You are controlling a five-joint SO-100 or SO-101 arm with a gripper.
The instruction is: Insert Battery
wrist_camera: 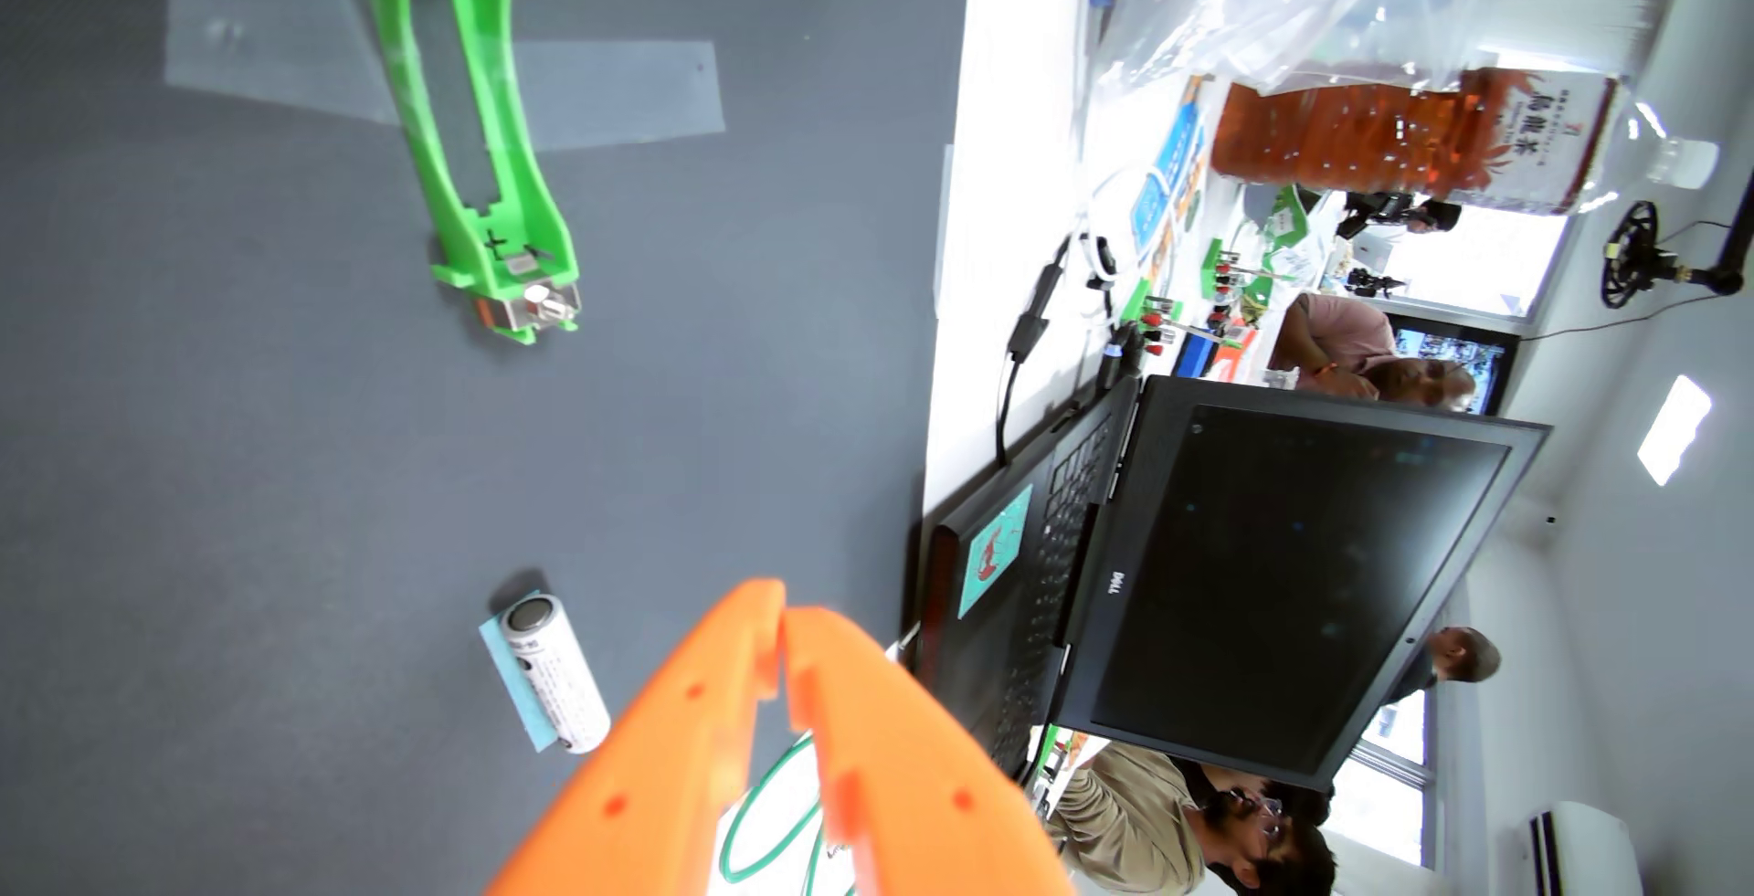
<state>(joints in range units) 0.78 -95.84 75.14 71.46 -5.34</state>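
Wrist view: green battery holder (465, 113), taped to the grey surface (237, 441), its slot empty. White battery (555, 673) lies on blue paper (517, 683), well apart. Orange pincer (784, 616) tips together, gripping nothing.

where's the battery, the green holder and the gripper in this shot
battery (555, 673): wrist view, on the middle of its white body.
green holder (517, 161): wrist view, on its right side rail.
gripper (784, 616): wrist view, where the tips of the orange fingers meet.
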